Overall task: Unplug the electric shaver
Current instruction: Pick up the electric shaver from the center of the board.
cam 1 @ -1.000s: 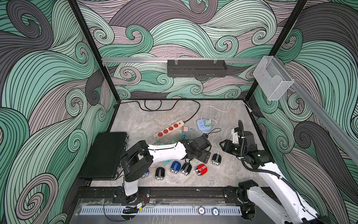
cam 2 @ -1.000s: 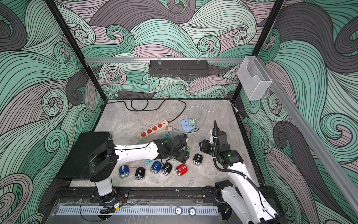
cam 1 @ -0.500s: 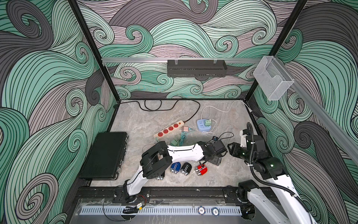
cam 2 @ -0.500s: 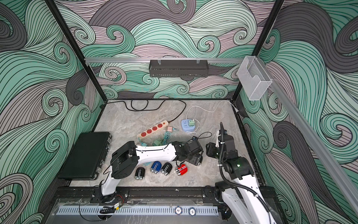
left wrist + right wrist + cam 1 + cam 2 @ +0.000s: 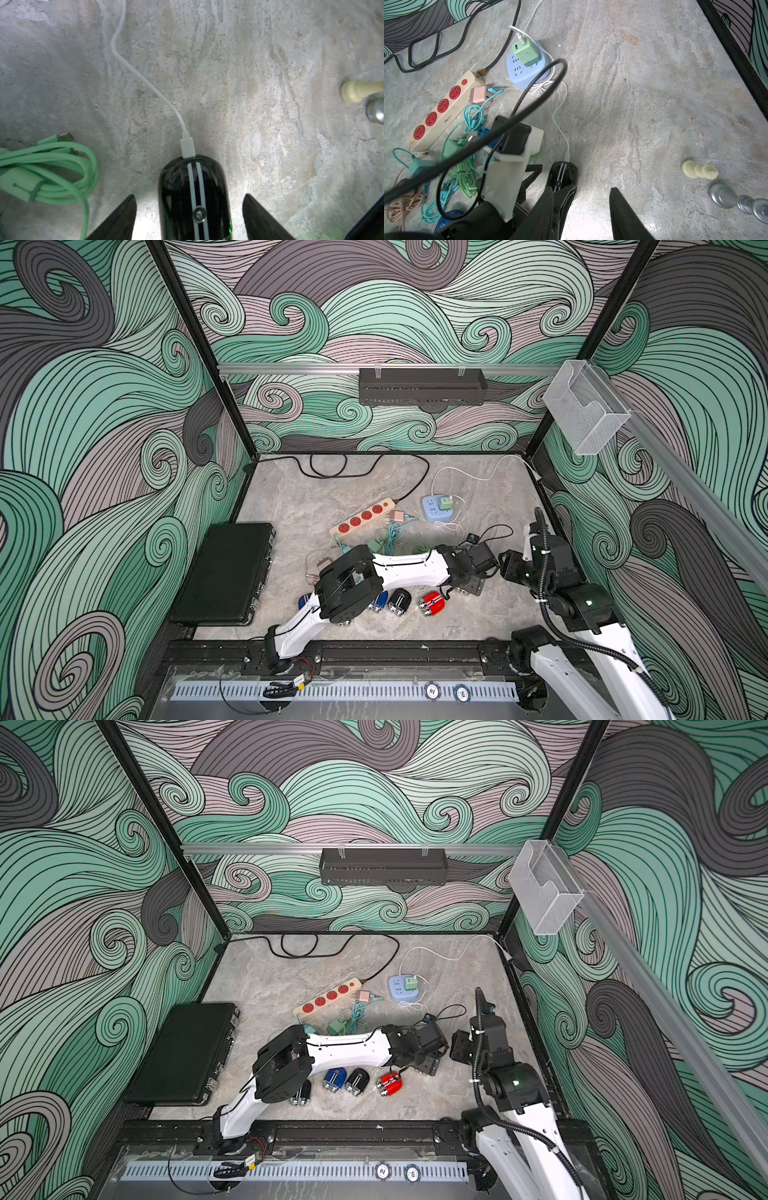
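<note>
The electric shaver is black with two white stripes and lies on the stone table. A white cable plug sits in its end, and the plug also shows in the right wrist view. My left gripper is open and straddles the shaver, with a gap on each side. In both top views the left gripper covers the shaver. My right gripper is open over bare table just beside the shaver. It faces the left one in a top view.
The white cable leads to a green charger on a blue socket cube. A red-socket power strip and green cable bundle lie behind and left of the shaver. Red and black shavers sit near the front. Two chess pieces lie on the right, a black case on the left.
My left arm has swung right and brought its gripper over the striped shaver, with the jaws a little narrower. The right gripper has drawn back to the right.
</note>
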Available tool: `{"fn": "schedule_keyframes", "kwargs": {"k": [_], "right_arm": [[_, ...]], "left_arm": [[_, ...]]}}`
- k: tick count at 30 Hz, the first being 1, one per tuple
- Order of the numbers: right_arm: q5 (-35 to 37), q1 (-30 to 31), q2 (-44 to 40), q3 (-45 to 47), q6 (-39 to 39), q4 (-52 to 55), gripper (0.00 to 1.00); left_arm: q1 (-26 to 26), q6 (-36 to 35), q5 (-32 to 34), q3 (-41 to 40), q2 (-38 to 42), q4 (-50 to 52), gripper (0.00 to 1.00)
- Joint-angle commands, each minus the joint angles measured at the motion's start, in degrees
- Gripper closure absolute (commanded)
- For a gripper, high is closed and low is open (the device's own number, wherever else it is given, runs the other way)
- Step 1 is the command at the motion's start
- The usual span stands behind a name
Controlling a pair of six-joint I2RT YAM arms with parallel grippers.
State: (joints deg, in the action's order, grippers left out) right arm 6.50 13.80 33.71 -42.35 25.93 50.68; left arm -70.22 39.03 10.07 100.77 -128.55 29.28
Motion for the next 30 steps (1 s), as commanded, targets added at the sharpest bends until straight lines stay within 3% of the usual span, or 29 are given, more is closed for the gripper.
{"fn": "schedule_keyframes", "kwargs": {"k": [1, 11, 22, 30], "right_arm": [[2.6, -0.4, -1.1, -1.2, 0.6, 1.2, 0.55], [2.6, -0.5, -2.2, -1.2, 1.0, 1.4, 0.55], [2.2, -0.5, -1.9, -1.2, 0.9, 1.4, 0.55], [1.2, -0.6, -1.9, -1.2, 1.0, 1.3, 0.57]], "left_arm": [[-0.4, -0.4, -0.1, 2.5, -2.6, 2.3, 0.23], [-1.1, -1.2, 3.6, 10.3, -8.2, 13.0, 0.25], [-1.6, -2.3, 10.5, 12.3, -9.1, 24.4, 0.26], [-1.8, -5.5, 9.7, 11.8, -8.3, 21.3, 0.41]]}}
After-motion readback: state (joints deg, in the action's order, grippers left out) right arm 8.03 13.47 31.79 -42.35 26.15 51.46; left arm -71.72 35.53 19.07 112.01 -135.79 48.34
